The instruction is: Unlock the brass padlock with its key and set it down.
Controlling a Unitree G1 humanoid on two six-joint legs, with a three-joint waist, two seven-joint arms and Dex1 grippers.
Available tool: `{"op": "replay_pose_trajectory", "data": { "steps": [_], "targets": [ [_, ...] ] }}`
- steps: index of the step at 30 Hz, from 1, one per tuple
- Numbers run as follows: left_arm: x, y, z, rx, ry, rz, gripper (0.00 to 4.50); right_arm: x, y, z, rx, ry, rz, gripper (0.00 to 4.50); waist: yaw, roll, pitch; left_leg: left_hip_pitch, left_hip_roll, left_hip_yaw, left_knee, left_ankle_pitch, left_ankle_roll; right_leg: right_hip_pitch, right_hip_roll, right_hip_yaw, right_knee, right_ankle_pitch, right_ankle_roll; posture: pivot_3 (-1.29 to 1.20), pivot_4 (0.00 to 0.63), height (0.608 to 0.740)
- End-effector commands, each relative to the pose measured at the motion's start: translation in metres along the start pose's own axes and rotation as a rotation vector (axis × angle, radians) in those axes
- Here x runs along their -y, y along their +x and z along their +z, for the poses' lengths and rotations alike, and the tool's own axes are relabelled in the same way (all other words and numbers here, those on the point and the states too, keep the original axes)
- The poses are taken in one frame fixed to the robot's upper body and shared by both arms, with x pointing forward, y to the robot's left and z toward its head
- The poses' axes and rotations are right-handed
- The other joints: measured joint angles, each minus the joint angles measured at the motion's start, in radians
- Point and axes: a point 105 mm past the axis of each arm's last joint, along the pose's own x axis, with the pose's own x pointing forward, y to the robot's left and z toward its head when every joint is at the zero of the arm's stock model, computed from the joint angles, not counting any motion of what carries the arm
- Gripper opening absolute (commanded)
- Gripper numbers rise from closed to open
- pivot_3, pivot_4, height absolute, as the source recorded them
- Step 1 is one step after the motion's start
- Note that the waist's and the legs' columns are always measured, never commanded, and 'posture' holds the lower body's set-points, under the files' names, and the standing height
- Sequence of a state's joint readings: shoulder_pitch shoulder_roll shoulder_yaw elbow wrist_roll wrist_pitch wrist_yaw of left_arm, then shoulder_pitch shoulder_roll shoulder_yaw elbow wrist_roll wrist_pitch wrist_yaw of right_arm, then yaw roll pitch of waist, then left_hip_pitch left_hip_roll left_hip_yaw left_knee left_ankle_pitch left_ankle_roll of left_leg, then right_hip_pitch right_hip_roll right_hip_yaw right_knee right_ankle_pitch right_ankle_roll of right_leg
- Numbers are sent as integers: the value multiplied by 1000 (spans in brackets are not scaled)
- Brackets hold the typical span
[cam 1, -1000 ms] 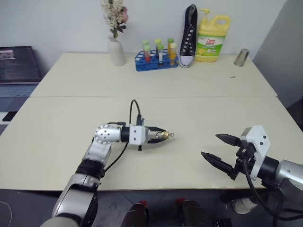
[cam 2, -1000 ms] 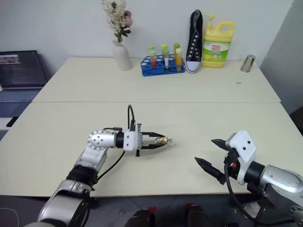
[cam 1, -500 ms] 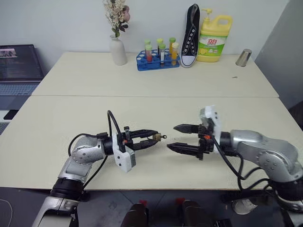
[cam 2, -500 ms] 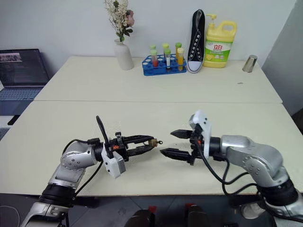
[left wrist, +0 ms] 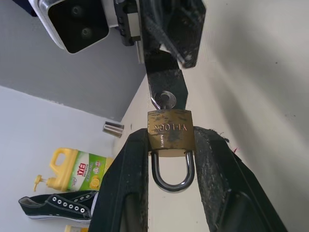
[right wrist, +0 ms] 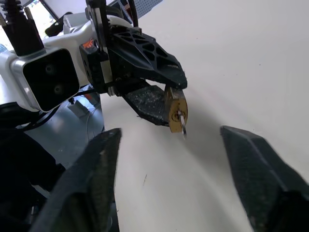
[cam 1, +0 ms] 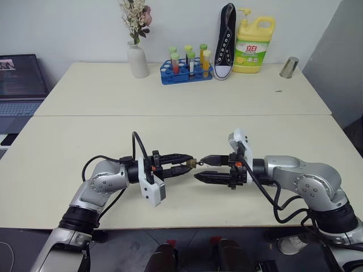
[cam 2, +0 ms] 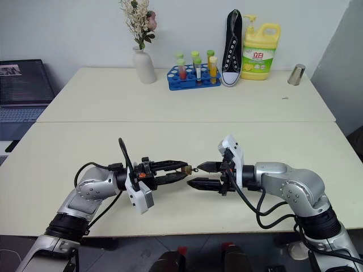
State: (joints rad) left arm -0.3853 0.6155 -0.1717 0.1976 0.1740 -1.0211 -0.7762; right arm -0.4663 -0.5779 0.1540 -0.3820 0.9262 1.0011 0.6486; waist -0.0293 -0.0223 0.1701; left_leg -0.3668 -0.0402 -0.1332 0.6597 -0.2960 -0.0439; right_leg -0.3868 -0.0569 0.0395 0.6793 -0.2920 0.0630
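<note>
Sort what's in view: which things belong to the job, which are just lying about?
Job:
small brass padlock with silver shackle, clamped in the left gripper
tiny silver key in its keyhole
right gripper, facing it

Lying about:
white flower vase
blue test-tube rack
black sneaker
yellow detergent jug
metal cup

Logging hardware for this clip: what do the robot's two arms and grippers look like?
Both arms have silver-grey metal links with black joints and loose black cables. Each wrist carries a white camera housing. The left gripper and right gripper each have two black tapered fingers; an orange mark sits at each gripper's base.
</note>
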Motion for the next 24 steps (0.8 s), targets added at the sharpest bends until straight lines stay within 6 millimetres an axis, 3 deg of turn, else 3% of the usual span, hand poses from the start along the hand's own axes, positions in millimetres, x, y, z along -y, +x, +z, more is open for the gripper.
{"op": "replay_pose_trajectory", "data": {
  "steps": [1, 7, 18, 24],
  "targets": [
    [-6, 0, 4, 22, 35, 13, 972, -6, -2, 14, 49, -16, 20, 2045, 0, 0, 0, 0, 0, 0, 0, 0, 0, 0, 0, 0, 0, 0, 0, 0, 150, 740],
    [-5, 1, 4, 26, 43, 8, 972, -8, -3, 12, 45, 5, 30, 0, 0, 0, 0, 0, 0, 0, 0, 0, 0, 0, 0, 0, 0, 0, 0, 0, 150, 740],
    [-5, 3, 5, 24, 67, 19, 972, -8, -4, 11, 12, 43, 61, 0, 0, 1, 0, 0, 0, 0, 0, 0, 0, 0, 0, 0, 0, 0, 0, 0, 150, 740],
    [-5, 3, 8, 48, 168, 16, 972, -6, -9, 17, -20, 215, 124, 0, 1, 1, 0, 0, 0, 0, 0, 0, 0, 0, 0, 0, 0, 0, 0, 0, 150, 740]
  ]
}}
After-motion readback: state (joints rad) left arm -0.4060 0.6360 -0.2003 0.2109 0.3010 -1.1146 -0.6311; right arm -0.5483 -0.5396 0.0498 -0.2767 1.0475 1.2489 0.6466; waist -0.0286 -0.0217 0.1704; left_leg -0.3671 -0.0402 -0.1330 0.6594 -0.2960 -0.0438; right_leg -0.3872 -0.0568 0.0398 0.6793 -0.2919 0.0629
